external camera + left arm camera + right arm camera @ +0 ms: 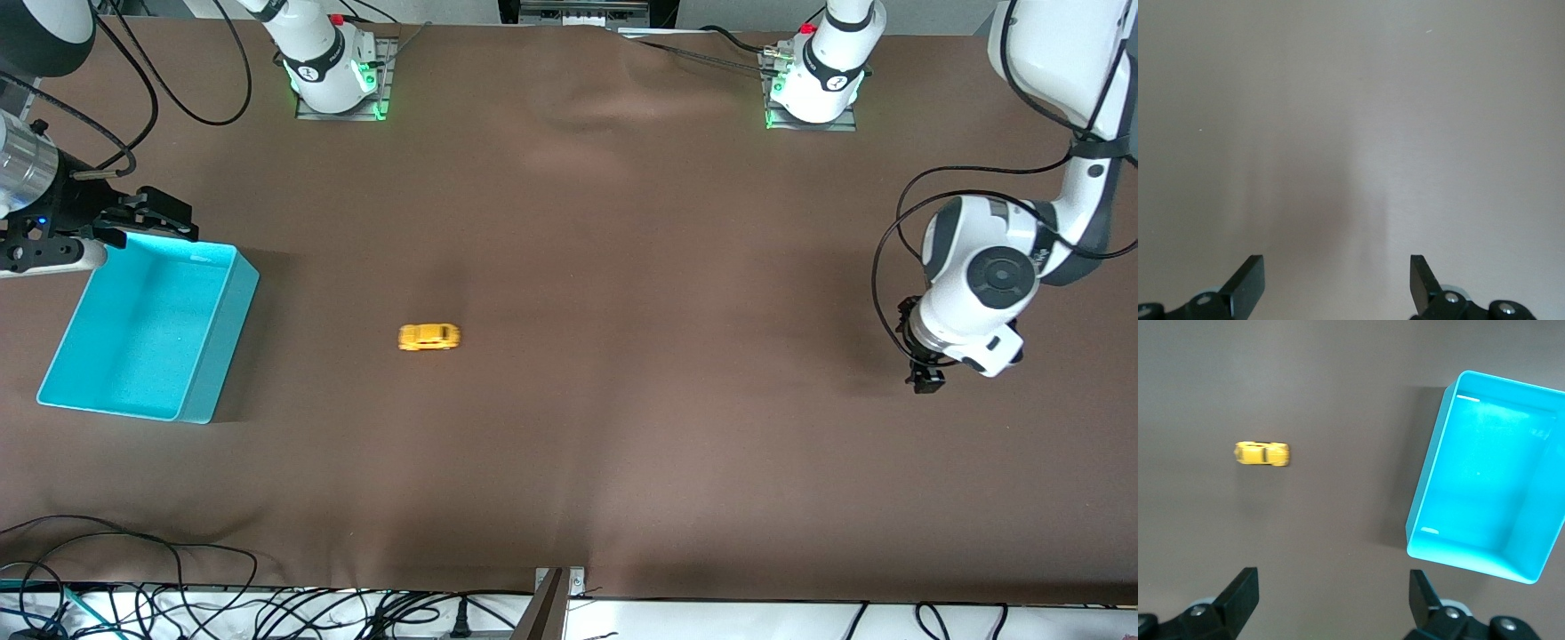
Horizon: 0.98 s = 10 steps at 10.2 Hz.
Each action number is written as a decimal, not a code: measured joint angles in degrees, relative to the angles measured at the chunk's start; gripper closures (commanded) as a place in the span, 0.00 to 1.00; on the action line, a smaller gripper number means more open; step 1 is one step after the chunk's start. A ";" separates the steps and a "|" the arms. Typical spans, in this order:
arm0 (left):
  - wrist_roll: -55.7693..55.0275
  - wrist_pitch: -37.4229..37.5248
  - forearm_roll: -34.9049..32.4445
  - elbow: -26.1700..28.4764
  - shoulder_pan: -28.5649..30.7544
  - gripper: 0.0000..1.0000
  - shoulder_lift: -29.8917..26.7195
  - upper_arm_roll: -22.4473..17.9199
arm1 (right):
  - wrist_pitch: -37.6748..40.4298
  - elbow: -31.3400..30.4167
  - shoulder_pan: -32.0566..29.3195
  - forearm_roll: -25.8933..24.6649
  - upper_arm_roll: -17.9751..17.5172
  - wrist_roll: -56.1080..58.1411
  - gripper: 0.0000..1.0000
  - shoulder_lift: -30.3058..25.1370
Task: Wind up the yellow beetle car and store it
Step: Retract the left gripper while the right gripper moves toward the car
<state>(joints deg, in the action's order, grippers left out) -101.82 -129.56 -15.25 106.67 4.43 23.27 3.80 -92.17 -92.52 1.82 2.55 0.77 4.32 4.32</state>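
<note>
front view: the yellow beetle car (429,337) rests on its wheels on the brown tabletop (622,267), alone and untouched, its long axis running along the tabletop's length. taking the turquoise bin (151,329) as landmark, the car lies outside it, toward the left arm's end of the tabletop, well apart from the bin's wall and about level with the bin's middle as seen from the front camera. the bin sits open-topped at the right arm's end of the tabletop, with nothing visible inside it.

right gripper (147,218): hangs in the air over the bin's rim at the edge nearest the robots' bases, holding nothing. in the right wrist view its jaws stand wide apart, both fingertips (1241,593) visible with bare tabletop between them; the same view shows the car (1262,453) and the bin (1431,487) side by side with a clear gap of tabletop separating them.

left gripper (925,378): low over bare tabletop at the left arm's end, far from the bin and well apart from the car. in the left wrist view its jaws are spread open, the fingertips (1248,280) framing only plain brown surface; nothing is gripped.

loose cables (133,587) trail along the tabletop's edge nearest the front camera, on the bin's side.
</note>
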 measured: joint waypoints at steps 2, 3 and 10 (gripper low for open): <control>2.69 5.20 0.88 -6.63 0.45 0.00 -0.08 -0.08 | 0.04 0.01 0.00 0.00 0.00 0.01 0.00 -0.01; 5.47 7.69 0.99 -9.42 0.46 0.00 -0.11 -0.05 | 0.05 0.02 0.00 0.00 0.00 0.01 0.00 -0.04; 41.21 20.78 7.13 -24.10 0.38 0.00 -0.20 0.16 | -0.03 0.05 1.13 -0.44 -0.05 0.00 0.00 0.32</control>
<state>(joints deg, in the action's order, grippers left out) -60.61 -108.78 -8.12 82.57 4.80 23.07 3.96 -92.21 -92.48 2.94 2.11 0.72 4.32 4.64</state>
